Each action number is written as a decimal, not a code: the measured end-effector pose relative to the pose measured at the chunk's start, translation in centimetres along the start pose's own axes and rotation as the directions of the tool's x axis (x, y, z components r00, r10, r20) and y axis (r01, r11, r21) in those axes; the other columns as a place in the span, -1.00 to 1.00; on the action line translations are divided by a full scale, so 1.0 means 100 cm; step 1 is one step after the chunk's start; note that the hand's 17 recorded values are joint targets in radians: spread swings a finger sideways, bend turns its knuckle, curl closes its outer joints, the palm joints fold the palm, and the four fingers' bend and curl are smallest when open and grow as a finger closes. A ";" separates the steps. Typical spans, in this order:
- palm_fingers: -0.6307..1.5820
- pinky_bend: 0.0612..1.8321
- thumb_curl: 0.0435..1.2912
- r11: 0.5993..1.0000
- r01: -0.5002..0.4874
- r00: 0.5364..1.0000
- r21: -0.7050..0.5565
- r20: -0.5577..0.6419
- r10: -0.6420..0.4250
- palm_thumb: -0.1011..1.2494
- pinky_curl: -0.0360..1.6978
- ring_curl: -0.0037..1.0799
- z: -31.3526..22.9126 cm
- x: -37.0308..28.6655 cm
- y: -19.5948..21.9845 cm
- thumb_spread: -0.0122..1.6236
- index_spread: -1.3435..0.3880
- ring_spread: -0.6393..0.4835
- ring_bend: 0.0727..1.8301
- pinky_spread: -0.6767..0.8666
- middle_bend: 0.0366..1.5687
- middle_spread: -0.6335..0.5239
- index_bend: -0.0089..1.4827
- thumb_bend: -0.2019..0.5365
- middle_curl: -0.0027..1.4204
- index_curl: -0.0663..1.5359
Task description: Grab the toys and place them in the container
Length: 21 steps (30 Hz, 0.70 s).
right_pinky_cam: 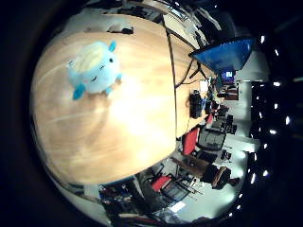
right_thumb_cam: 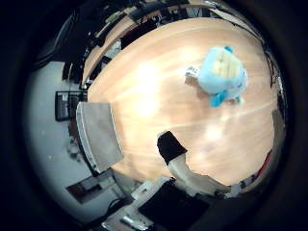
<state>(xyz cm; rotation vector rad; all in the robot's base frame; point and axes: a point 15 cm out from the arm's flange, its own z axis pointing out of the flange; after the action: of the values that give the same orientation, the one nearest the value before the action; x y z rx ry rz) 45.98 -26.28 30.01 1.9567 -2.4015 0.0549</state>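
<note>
The plush toy (right_pinky_cam: 94, 68) in the upper left of the little finger side view is light blue, with a pale cream-yellow patch across its top, darker turquoise feet and ear tips, and, in the thumb side view, a small white tag beside it. The desk (right_pinky_cam: 128, 127) is a warm light wood tone with faint streaks of grain and bright white glare. In the thumb side view, the container (right_thumb_cam: 98, 134) at left centre is plain grey. The robot hand (right_thumb_cam: 180, 166) at lower centre is white with a black tip.
</note>
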 end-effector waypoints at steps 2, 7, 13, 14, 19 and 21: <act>-0.24 -0.18 -0.60 1.000 -0.003 1.000 -0.003 0.001 0.003 -0.40 -0.76 -0.57 0.006 0.004 -0.011 0.20 -0.01 0.05 -0.48 0.42 -0.77 -0.25 -0.78 -0.53 -0.50 -0.59; -0.24 -0.18 -0.60 1.000 -0.012 1.000 -0.018 0.005 0.013 -0.40 -0.77 -0.57 0.024 0.015 -0.030 0.19 -0.01 0.05 -0.47 0.42 -0.77 -0.25 -0.77 -0.53 -0.50 -0.58; -0.24 -0.19 -0.60 0.998 -0.014 1.000 -0.058 0.016 0.015 -0.39 -0.77 -0.56 0.050 0.018 -0.032 0.19 -0.01 0.04 -0.47 0.42 -0.77 -0.25 -0.77 -0.53 -0.50 -0.58; -0.24 -0.19 -0.60 0.998 -0.014 1.000 -0.058 0.015 0.015 -0.39 -0.77 -0.56 0.051 0.019 -0.035 0.19 -0.01 0.04 -0.47 0.42 -0.77 -0.25 -0.77 -0.53 -0.50 -0.58; -0.25 -0.18 -0.59 0.996 -0.007 1.000 -0.094 0.019 0.008 -0.39 -0.77 -0.56 0.071 0.019 -0.040 0.17 -0.01 0.04 -0.47 0.42 -0.77 -0.25 -0.78 -0.54 -0.50 -0.58; -0.26 -0.17 -0.59 0.993 0.000 1.000 -0.116 0.023 0.003 -0.39 -0.77 -0.57 0.080 0.017 -0.038 0.17 0.00 0.05 -0.47 0.42 -0.77 -0.25 -0.79 -0.54 -0.50 -0.59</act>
<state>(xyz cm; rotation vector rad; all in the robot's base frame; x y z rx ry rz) 49.32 -29.13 22.12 1.9155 -2.3625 -0.1055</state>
